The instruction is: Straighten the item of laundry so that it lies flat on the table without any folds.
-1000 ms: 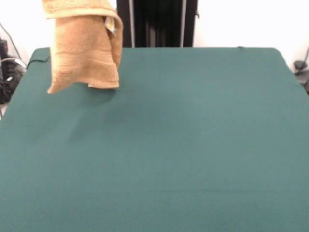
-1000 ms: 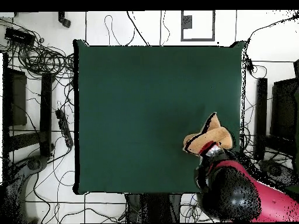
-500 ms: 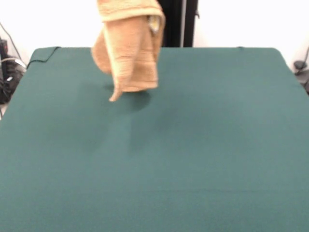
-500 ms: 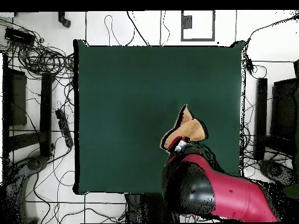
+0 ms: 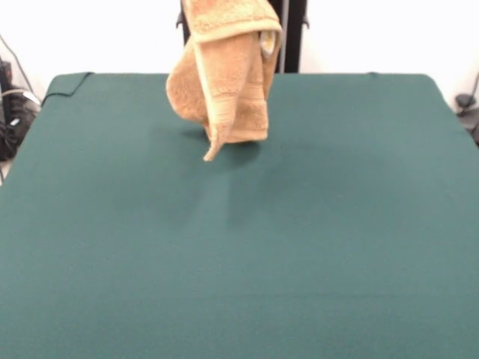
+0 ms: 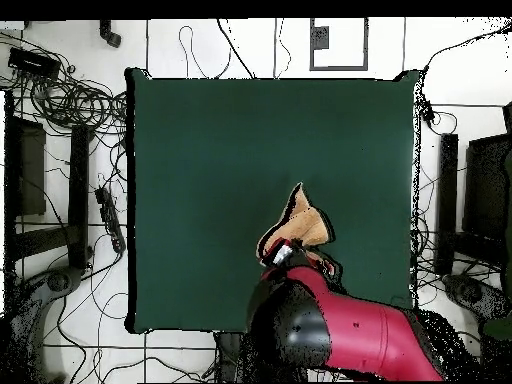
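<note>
The item of laundry, an orange-tan terry towel, hangs bunched and folded over the far middle of the table. A woven band runs across its front, and a small white label shows near the top. Its lowest corner points down close to the green cloth, above its shadow. The top of the towel runs out of the front view, so no gripper shows there. From overhead the towel sticks out from under the red and black arm, with the gripper holding its upper end above the table.
Tangled cables and black stands lie on the floor beside the table. A black column stands behind the far edge. Cables sit at the left side in the front view.
The hanging towel has been carried across the far part of the table, from its left corner to the middle in the front view. It has swung and turned a little.
</note>
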